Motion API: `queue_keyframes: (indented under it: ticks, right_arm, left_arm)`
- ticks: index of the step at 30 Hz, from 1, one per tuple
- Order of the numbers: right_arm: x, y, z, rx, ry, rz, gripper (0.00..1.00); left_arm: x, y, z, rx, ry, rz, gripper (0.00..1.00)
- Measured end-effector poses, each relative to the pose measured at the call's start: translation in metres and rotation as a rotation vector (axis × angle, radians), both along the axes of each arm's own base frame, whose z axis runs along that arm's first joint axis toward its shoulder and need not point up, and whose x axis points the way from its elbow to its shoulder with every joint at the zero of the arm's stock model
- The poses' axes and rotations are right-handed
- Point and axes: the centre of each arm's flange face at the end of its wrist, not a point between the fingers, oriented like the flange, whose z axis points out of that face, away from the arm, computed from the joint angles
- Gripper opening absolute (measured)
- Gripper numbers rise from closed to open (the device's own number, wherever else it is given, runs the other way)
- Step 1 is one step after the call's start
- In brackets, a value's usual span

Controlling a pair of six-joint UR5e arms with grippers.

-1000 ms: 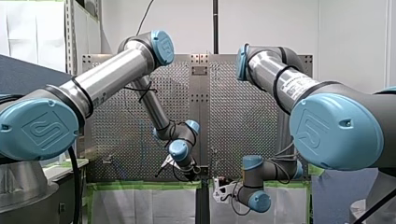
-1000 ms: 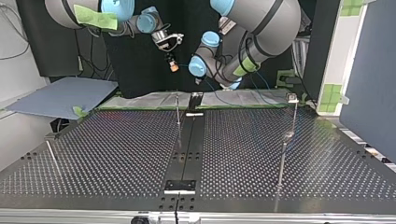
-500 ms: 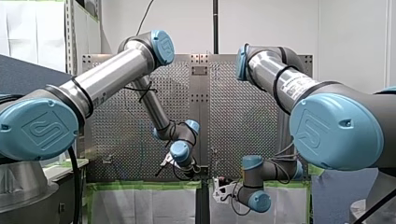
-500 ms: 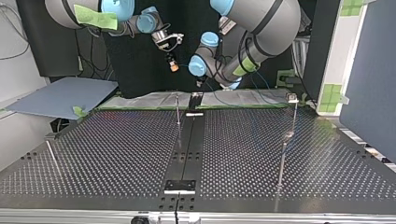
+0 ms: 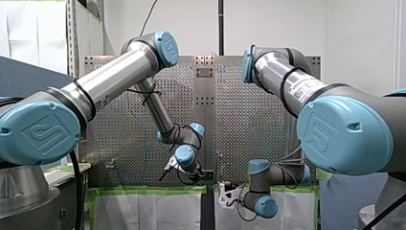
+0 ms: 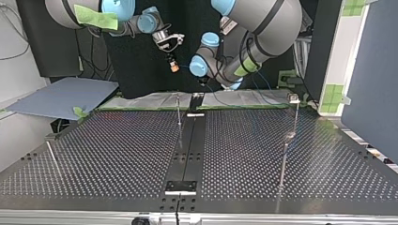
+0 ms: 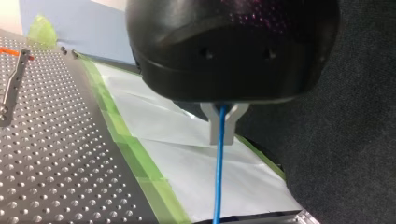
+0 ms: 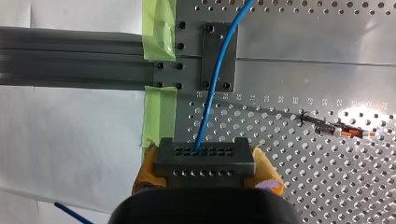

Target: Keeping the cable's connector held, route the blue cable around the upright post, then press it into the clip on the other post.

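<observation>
My right pincer (image 8: 204, 164) was clamped with its yellow pads (image 8: 145, 169) on the dark grey rectangular connector block (image 8: 204, 157), whose face showed two rows of small holes. The thin blue cable (image 8: 215, 79) left the upper row of that block and ran straight ahead of the pincer, over a dark screwed plate (image 8: 229, 51) and the perforated metal counter (image 8: 289, 144), with a strip of green tape (image 8: 159, 28) just beside it. My left pincer (image 7: 221, 140), black-bodied, had its two pale metal fingers (image 7: 212, 128) drawn together around the same cable, which passed between them and hung down past a white sheet (image 7: 168, 121) edged with green tape. In the top view both pincers hung near each other beyond the counter's far edge, above the white sheet, the right one at the view's left and the left one at its right. A thin upright metal post (image 6: 179, 110) stood on the counter near that far edge, well apart from a second upright post with a small fitting on top (image 6: 294, 99) at the view's right; the cable touched neither
</observation>
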Motion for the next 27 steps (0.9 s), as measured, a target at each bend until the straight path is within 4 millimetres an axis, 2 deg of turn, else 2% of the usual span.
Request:
queue_keyframes:
  ticks: [16, 22, 27]
  right_arm:
    - [-0.007, -0.01, 0.002, -0.017, 0.003, -0.013, 0.0]
    - [-0.007, -0.019, 0.016, -0.03, -0.002, 0.001, 0.0]
    - [-0.006, -0.028, 0.035, -0.04, 0.003, 0.001, 0.0]
  left_arm:
    - [0.003, 0.002, 0.004, -0.045, 0.011, 0.032, 0.0]
    - [0.009, -0.004, 0.023, -0.123, -0.018, 0.054, 0.0]
    - [0.011, -0.009, 0.033, -0.159, -0.035, 0.056, 0.0]
